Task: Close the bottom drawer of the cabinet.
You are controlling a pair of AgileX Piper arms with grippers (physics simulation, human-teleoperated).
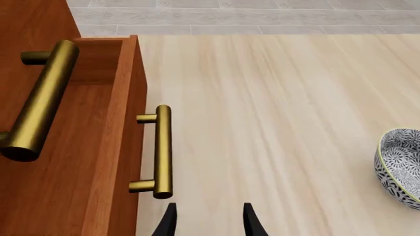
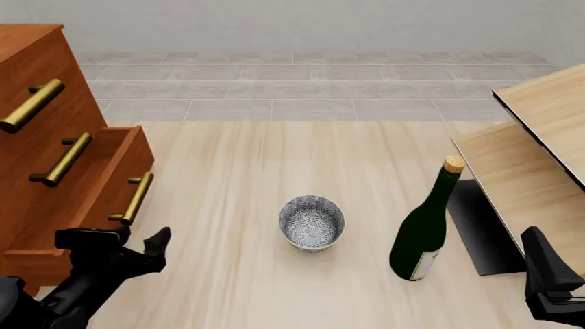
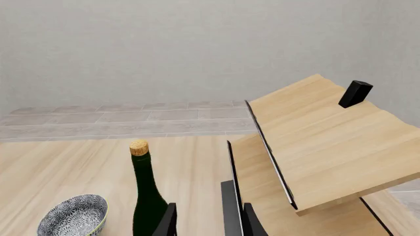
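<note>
Here we see the bottom drawer (image 2: 87,188) pulled out from the cabinet (image 2: 37,103), its front standing proud of the two drawer fronts above it, at the left of the table (image 2: 238,157) in the front view. We count three brass bar handles in that view: the bottom drawer's handle (image 2: 137,199), the middle one (image 2: 64,160) and the top one (image 2: 32,105). In the left wrist view the open drawer's inside shows behind its front panel, and only two of the handles appear.

Our left gripper (image 2: 157,241) sits just beside the lower end of the bottom drawer's handle, near it but not around it; in the left wrist view its two dark fingertips (image 1: 169,221) stand apart with bare table between them, holding nothing.

Farther out, near the table's middle, stands one patterned bowl (image 2: 312,222), and to its right one dark green bottle (image 2: 423,229), upright and corked. Beyond the bottle, at the right edge, is one piece of pale wooden furniture (image 2: 539,157) with a black edge.

Our right gripper (image 3: 206,219) hangs well apart from the cabinet, low at the right, near the pale furniture. Its fingers are spread, gripping nothing.
</note>
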